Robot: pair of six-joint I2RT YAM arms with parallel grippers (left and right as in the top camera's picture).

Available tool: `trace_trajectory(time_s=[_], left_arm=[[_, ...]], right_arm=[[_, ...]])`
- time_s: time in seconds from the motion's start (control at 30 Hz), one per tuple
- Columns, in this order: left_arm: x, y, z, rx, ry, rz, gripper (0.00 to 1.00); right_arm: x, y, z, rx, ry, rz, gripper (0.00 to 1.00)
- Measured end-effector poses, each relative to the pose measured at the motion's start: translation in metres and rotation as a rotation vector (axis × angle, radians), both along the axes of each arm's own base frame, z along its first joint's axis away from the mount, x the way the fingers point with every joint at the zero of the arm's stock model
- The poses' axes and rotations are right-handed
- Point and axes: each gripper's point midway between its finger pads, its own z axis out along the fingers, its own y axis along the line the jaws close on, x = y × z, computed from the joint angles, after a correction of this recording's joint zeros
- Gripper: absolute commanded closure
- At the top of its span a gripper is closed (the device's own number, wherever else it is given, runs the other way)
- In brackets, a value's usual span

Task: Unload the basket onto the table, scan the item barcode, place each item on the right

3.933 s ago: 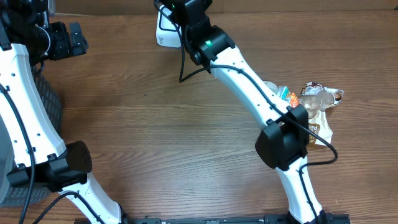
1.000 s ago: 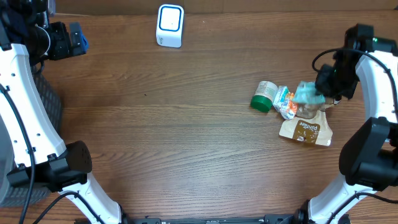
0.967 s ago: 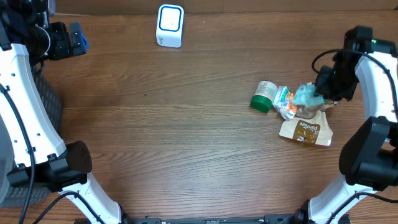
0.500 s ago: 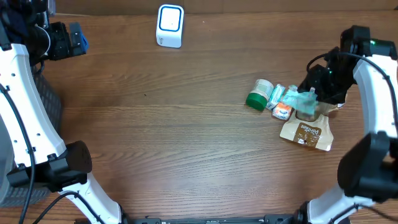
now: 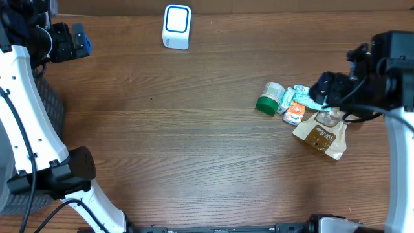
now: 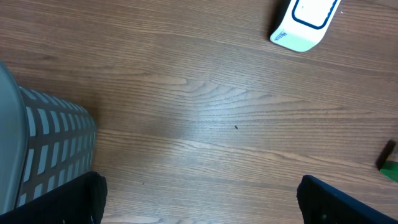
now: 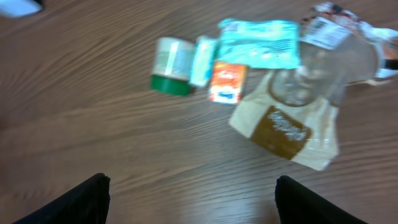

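Just released teal packet. Hovering right gripper (image 7: 193,200), wide and empty, above pile (image 7: 228,81); left gripper (image 6: 199,200) wide, idle. Next: leave teal packet (image 7: 258,42) on pile.

Your left gripper (image 5: 76,41) sits at the upper left of the frame, fingers (image 6: 59,202) spread wide; your right gripper (image 5: 323,87) hangs at the right edge, fingers (image 7: 68,202) parted, gripping nothing

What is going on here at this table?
The right gripper hangs open above a green-lidded jar, a teal packet and a brown pouch lying together, holding none of them. The left gripper, also open, is across the table. The white scanner stands at the far edge, with no item near it.
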Motion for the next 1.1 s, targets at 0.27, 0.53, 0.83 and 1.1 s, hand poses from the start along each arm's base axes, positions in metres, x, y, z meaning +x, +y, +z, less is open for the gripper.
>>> trace_trajectory(time_s=[0.27,0.53,0.83,1.1], left_arm=[[0.0,0.0,0.0,0.0,0.0,0.0,0.0],[0.0,0.0,0.0,0.0,0.0,0.0,0.0],[0.0,0.0,0.0,0.0,0.0,0.0,0.0],[0.0,0.0,0.0,0.0,0.0,0.0,0.0]], right_arm=[[-0.031,0.058,0.03,0.005,-0.107,0.206,0.0],[-0.035,0.066,0.031,0.009,-0.105,0.237,0.0],[-0.034,0.067,0.03,0.009,-0.101,0.239,0.0],[-0.034,0.067,0.029,0.009,-0.1,0.24,0.0]])
